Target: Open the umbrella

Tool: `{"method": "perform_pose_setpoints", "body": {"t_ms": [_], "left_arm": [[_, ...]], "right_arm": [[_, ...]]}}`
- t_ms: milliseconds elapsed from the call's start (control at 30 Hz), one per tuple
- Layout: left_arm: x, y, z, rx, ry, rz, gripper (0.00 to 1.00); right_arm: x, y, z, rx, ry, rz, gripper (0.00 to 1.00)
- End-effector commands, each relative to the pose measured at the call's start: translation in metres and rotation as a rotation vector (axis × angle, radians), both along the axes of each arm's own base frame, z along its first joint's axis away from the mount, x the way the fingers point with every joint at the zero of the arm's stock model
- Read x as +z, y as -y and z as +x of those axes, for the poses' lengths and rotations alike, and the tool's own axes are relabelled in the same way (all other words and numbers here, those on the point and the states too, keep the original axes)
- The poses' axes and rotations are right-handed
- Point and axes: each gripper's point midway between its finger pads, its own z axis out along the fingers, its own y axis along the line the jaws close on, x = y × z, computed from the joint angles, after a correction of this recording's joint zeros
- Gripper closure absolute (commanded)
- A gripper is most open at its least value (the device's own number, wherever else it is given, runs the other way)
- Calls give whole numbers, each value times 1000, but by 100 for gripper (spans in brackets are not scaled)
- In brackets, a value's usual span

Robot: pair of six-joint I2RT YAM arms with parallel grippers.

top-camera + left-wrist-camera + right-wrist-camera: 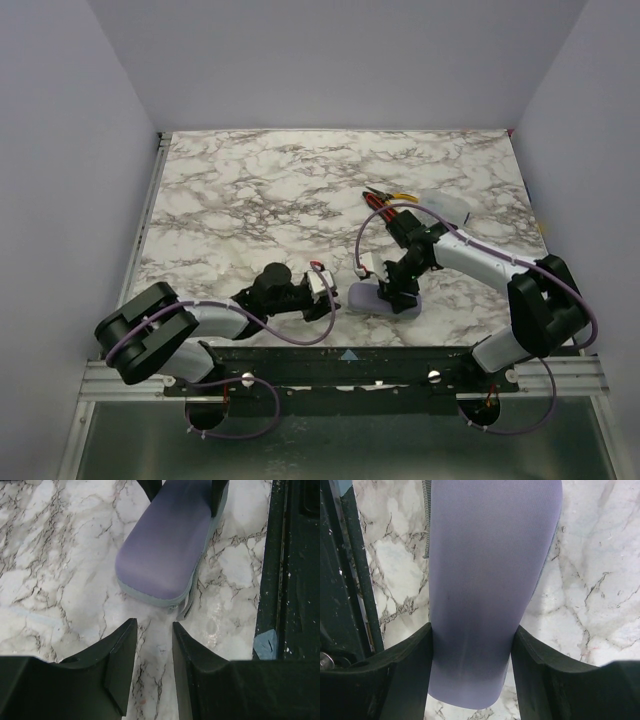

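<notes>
Your right claw (471,635) straddles the lavender case (165,550) on the marble tabletop (250,190), with both fingers pressed against the case's sides. Your left claw (154,630) sits just beside the case's rounded end, jaws narrow and empty. You can't make out the umbrella in any view. Red-handled pliers (388,198) lie beyond the case.

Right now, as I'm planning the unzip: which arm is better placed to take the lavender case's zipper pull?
Left. The left gripper faces the lavender case end where the zipper pull hangs, jaws apart, empty. The right gripper straddles the case, fingers against both sides.
</notes>
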Motion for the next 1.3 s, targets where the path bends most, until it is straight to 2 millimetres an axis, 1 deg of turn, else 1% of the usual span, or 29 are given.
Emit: {"method": "perform_pose_setpoints", "body": {"t_ms": [0,100,267,433,667,700,767,867,900,933,1000,1067,1167,1267], "left_arm": [[17,27,1,-80,98,-65,64],[9,34,-3,-102,96,-57,64],[1,40,-13,-154,97,-43,63],[-8,42,-8,-130,78,-20,62],[-20,40,4,-66,58,31,63],[-19,40,7,-51,62,30,64],[-11,37,13,-27,57,-2,64],[-2,33,14,-19,59,-35,63],[4,32,18,2,65,-53,62],[10,30,20,17,56,-72,62],[14,28,22,30,21,-84,62],[13,27,22,38,16,-79,62],[5,28,18,29,1,-58,63],[-1,33,8,-20,5,-33,63]], "right_arm": [[-19,19,-21,9,-65,-80,42],[-19,21,-23,9,-63,-84,43],[-19,24,-25,21,-61,-88,43],[-18,23,-26,35,-68,-81,44],[-17,26,-29,72,-66,-88,45],[-17,28,-28,76,-60,-90,45],[-16,30,-29,88,-52,-96,45],[-16,33,-29,101,-44,-104,45],[-16,34,-30,109,-42,-104,45],[-16,34,-30,109,-41,-105,46],[-15,34,-30,108,-39,-104,46],[-15,33,-30,108,-40,-101,46],[-14,32,-28,100,-37,-97,46],[-13,30,-27,94,-45,-95,46]]}}
